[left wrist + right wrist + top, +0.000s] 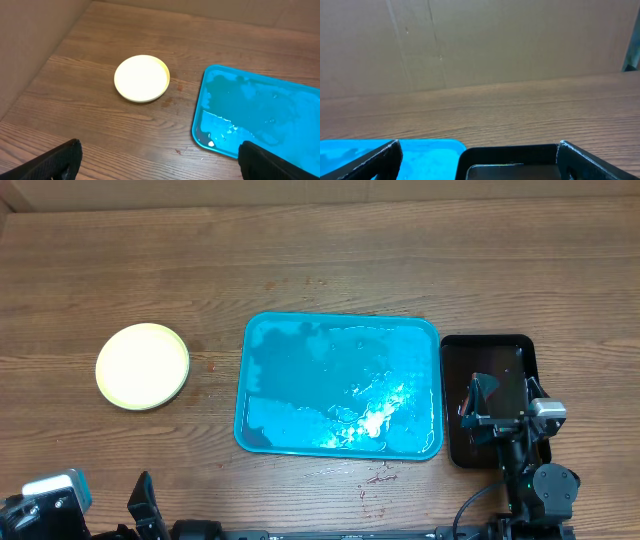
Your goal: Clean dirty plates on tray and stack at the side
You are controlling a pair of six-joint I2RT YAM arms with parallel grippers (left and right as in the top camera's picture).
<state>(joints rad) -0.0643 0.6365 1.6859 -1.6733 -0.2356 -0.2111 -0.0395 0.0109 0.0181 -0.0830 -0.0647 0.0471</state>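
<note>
A pale yellow-green plate (142, 366) lies on the wooden table, well left of the tray, and its top face looks clean (142, 78). The turquoise tray (300, 370) sits mid-table with a wet, glistening floor and no plate on it (260, 100); only its back right corner shows in the right wrist view (430, 155). My left gripper (159, 150) is open at the table's front left, over bare wood between plate and tray. My right gripper (505, 395) is open above the black tray, with nothing between its fingers (480, 145).
A smaller black rectangular tray (495, 355) stands directly right of the turquoise one (510, 152). Small red specks mark the wood in front of the tray (380, 475) and between plate and tray (170, 100). A cardboard wall runs along the back.
</note>
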